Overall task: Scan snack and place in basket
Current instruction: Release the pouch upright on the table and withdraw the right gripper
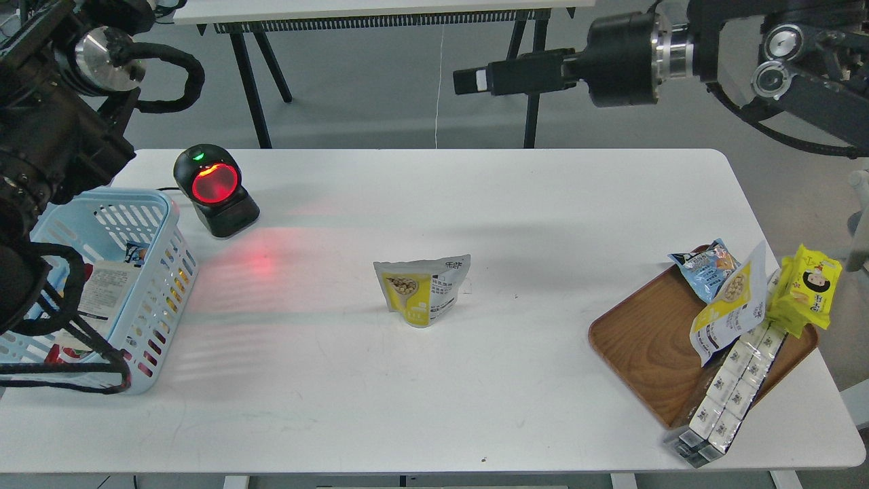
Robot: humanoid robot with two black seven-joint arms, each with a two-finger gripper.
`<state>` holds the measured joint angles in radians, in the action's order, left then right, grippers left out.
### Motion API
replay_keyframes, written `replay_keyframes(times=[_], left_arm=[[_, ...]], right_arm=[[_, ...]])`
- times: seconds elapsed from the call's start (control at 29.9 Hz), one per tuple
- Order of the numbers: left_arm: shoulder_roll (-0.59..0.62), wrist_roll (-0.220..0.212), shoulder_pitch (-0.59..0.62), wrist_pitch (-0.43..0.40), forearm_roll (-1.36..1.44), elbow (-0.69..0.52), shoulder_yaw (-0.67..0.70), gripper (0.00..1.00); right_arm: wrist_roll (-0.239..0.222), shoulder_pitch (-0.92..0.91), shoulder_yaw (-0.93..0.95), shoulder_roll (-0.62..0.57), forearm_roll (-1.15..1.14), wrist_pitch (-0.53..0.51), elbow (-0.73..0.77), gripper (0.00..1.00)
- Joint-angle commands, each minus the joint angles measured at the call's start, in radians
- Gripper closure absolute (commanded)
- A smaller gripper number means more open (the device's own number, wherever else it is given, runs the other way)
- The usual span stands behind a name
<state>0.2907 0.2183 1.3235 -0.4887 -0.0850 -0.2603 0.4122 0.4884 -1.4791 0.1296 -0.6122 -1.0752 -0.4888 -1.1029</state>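
The snack [421,291], a white pouch with a yellow front panel, stands upright and alone at the middle of the white table [434,394]. The light blue slotted basket [161,204] stands at the table's left edge with a few packets inside. My right gripper [468,80] is high above the table's far edge, well up and back from the snack. It points left and shows edge-on, so its fingers cannot be told apart. It holds nothing. My left arm [47,136] rises over the basket's far left side, and its gripper is out of view.
A black scanner [216,190] with a glowing red window stands right of the basket. A brown wooden tray [645,339] at the right holds a second similar pouch [730,299], a light blue packet [706,268], a yellow cartoon-face packet [808,288] and white boxes [730,394].
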Motion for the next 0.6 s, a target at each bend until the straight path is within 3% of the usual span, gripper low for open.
replay_keyframes(times=[0.0,0.33,0.43,0.57], left_arm=[[0.005,0.001,0.009,0.0,0.114,-0.001,-0.009,0.0],[0.03,0.006,0.08,0.0,0.522,-0.037,-0.012,0.0],[0.088,0.006,0.088,0.0,0.583,-0.147,-0.012,0.01],[0.189,0.006,0.092,0.0,0.701,-0.409,-0.012,0.01]], right_arm=[[0.0,0.065,0.047,-0.03,0.18,0.0,0.075,0.01],[0.0,0.174,0.09,-0.038,0.638,0.0,0.326,0.01],[0.0,0.223,0.099,-0.023,0.817,0.0,0.391,0.01],[0.0,0.261,0.101,0.009,1.049,0.0,0.46,0.01]])
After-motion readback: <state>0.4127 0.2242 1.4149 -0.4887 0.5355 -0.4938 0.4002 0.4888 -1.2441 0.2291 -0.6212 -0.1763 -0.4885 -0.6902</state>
